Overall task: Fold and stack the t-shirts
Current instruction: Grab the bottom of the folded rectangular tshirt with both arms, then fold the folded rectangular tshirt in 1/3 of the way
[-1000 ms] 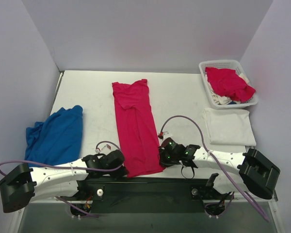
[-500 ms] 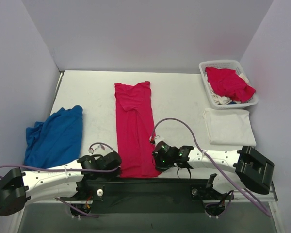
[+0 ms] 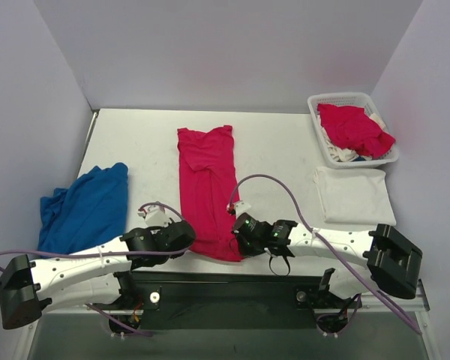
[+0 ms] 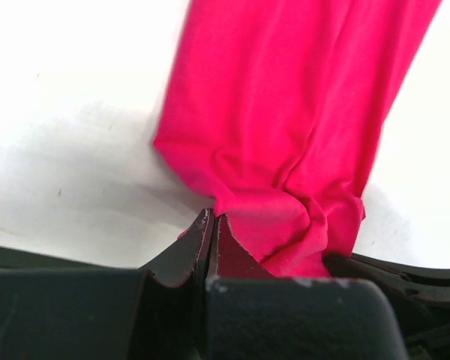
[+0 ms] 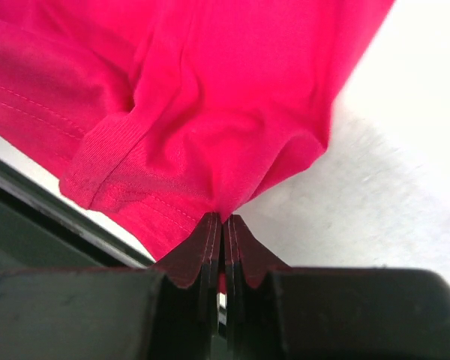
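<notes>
Pale lilac walls; white table; even light

Open table flanks the red shirt — blue cloth (left), basket beyond.

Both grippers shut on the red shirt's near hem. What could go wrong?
The left gripper and the right gripper each pinch only a small tuck of the red shirt at the fingertips; it may slip on lifting. The hem is bunched between them, so the fold may crease. The purple cable loops beside the shirt and could snag it.
</notes>
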Controlling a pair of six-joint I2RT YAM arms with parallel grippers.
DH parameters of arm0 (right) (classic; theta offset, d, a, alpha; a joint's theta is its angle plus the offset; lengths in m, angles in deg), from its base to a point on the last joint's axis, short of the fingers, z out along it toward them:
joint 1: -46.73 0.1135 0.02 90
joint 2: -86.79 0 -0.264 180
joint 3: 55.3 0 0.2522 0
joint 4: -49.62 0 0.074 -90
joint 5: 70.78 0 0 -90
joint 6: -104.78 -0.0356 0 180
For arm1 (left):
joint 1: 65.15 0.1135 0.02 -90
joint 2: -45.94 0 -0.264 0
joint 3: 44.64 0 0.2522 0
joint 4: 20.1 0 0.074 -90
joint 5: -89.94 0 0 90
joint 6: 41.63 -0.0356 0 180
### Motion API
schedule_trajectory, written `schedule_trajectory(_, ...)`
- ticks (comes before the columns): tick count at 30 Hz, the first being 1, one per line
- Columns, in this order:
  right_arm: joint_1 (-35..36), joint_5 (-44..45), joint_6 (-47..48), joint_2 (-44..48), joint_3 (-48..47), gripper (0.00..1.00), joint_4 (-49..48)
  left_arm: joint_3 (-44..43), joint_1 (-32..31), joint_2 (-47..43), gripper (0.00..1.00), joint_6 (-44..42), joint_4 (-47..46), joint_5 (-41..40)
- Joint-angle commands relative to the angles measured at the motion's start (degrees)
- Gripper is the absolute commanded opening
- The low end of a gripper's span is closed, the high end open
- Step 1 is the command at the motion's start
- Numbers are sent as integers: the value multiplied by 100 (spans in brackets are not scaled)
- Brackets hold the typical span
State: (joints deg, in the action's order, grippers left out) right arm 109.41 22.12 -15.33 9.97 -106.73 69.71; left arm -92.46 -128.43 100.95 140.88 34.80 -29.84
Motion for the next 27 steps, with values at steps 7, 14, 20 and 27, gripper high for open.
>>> schedule_trajectory(7,-466,1230,567,211,-1005,0,238,-847,1,326,0,-418,588,-1319)
schedule_trajectory(14,-1125,1108,1120,-237,-1620,0,-8,-1164,632,617,0,-1032,386,-1689)
schedule_trajectory(20,-1538,854,1288,-799,-2112,0,-219,-856,1924,1081,0,-2867,-1388,-909)
schedule_trajectory(27,-2021,554,1350,-1634,-2701,0,-474,-1383,2804,2356,0,-3941,-2672,-46)
